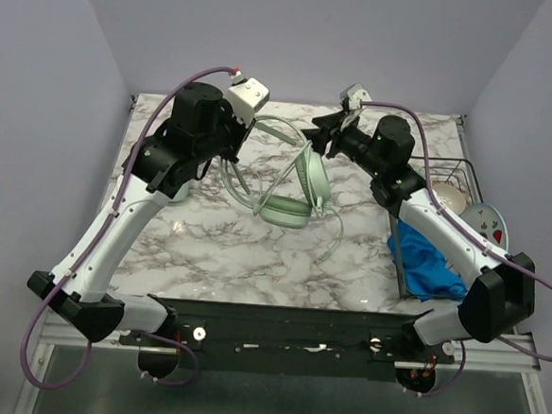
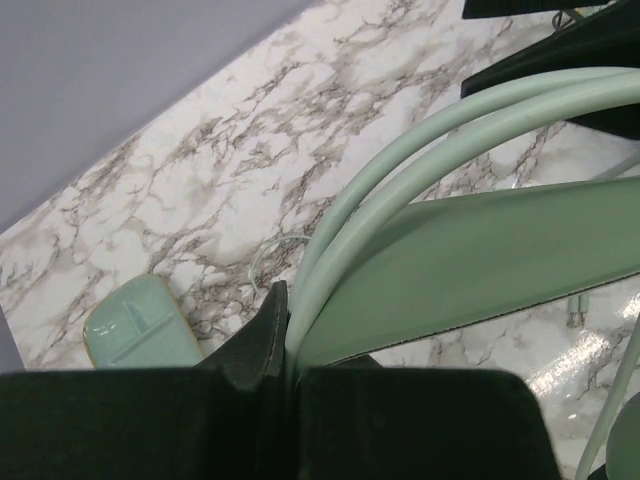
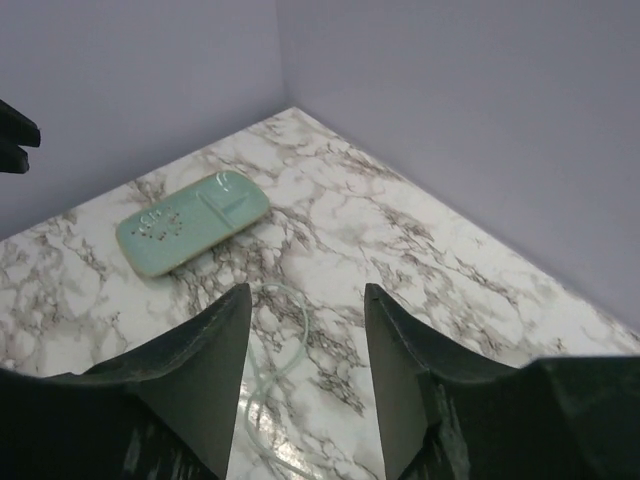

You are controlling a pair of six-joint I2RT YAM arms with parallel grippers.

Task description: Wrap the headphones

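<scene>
The pale mint-green headphones hang in the air above mid-table with the headband arching up to the left. My left gripper is shut on the headband, whose two thin tubes and wide band fill the left wrist view; the fingers pinch it at the bottom. The thin cable trails right and toward the front from the cups, and a loop of it lies under my right gripper. The right gripper is open and empty, just behind the ear cups.
A flat mint-green case lies near the left wall, also in the left wrist view. A wire basket with a bowl, a plate and a blue cloth sit at the right edge.
</scene>
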